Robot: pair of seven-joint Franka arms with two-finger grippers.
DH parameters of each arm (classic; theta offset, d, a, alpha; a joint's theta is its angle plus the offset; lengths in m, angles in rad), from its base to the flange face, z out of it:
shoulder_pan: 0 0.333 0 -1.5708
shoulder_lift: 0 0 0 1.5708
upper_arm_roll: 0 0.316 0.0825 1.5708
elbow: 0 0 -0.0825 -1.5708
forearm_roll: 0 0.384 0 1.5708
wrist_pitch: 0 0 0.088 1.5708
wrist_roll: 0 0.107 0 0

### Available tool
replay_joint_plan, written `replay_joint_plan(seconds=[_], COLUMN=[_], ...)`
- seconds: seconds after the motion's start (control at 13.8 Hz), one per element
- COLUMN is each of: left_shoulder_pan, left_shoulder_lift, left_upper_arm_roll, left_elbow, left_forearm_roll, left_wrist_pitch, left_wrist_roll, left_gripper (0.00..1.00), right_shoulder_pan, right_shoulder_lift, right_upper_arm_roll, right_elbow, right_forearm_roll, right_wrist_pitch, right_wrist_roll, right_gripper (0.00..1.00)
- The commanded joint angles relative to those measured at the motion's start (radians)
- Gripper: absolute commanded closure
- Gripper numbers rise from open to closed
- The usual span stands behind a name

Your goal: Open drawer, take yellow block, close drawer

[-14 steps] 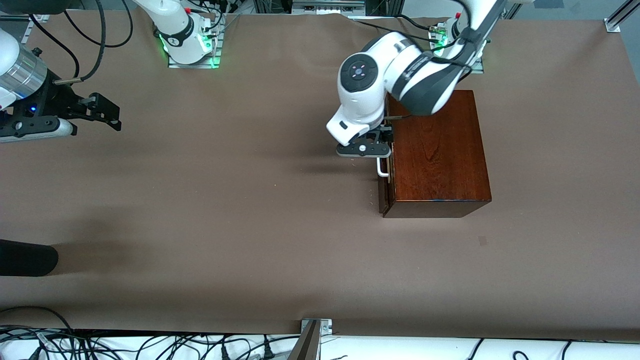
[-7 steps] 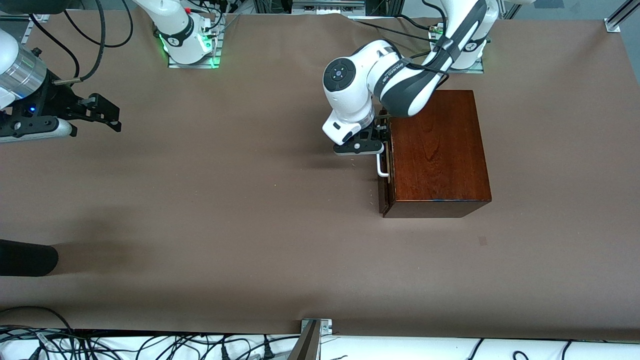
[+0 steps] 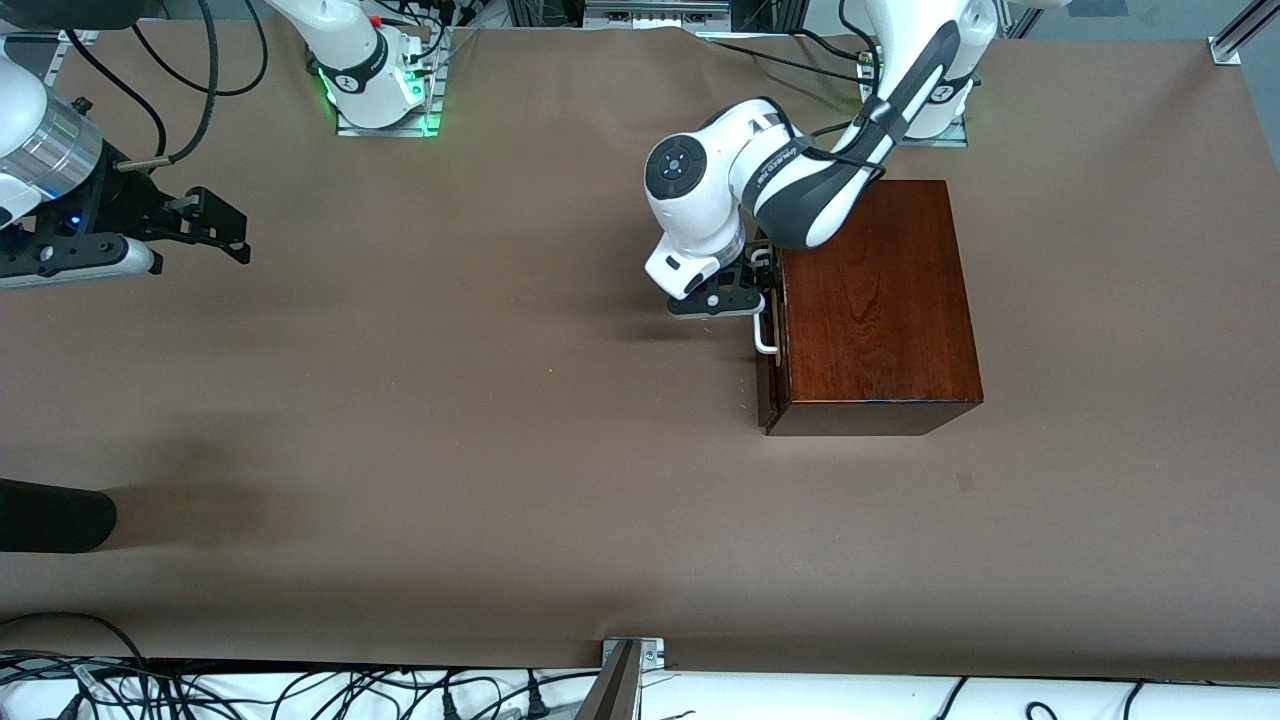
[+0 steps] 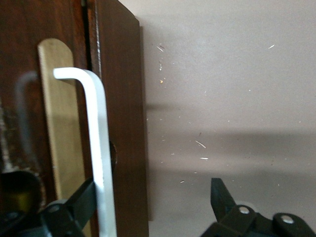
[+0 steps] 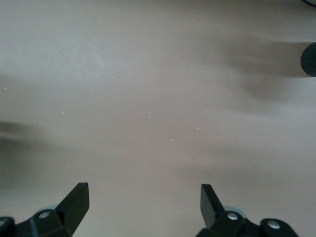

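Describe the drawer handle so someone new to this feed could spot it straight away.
Find the glossy reddish-brown wooden box toward the left arm's end of the table. On its face turned toward the right arm's end sits the drawer, and mounted there is the handle: a thin U-shaped bar, the only white part on the dark wood.

You see a brown table cover (image 3: 450, 400) spread over the whole work surface. At its nearest edge a small metal bracket (image 3: 632, 650) sits about midway, with black cables (image 3: 300, 690) lying on white along that edge. Toward the right arm's end, a dark rounded object (image 3: 50, 515) reaches in over the cover. A small dark mark (image 3: 965, 482) shows toward the left arm's end.
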Motion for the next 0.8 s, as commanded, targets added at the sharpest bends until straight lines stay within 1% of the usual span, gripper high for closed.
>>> replay_joint_plan(seconds=[0.0, 0.29, 0.72], left_shoulder_pan=[-0.025, -0.028, -0.037], left_shoulder_lift=[0.017, 0.035, 0.069], left_upper_arm_roll=[0.000, 0.000, -0.004], left_elbow=[-0.003, -0.002, 0.005], left_forearm_roll=[0.053, 0.069, 0.069], left_wrist_pitch=[0.024, 0.035, 0.152], left_wrist_roll=[-0.062, -0.065, -0.097], left_gripper=[0.00, 0.00, 0.00], right_shoulder_pan=[0.003, 0.003, 0.003], right_shoulder_lift=[0.002, 0.002, 0.002], right_upper_arm_roll=[-0.001, -0.001, -0.001], right_elbow=[0.016, 0.016, 0.016], right_forearm_roll=[0.014, 0.014, 0.016], right_wrist_pitch=[-0.013, -0.013, -0.013], right_wrist_roll=[0.008, 0.007, 0.007], right_gripper=[0.00, 0.00, 0.00])
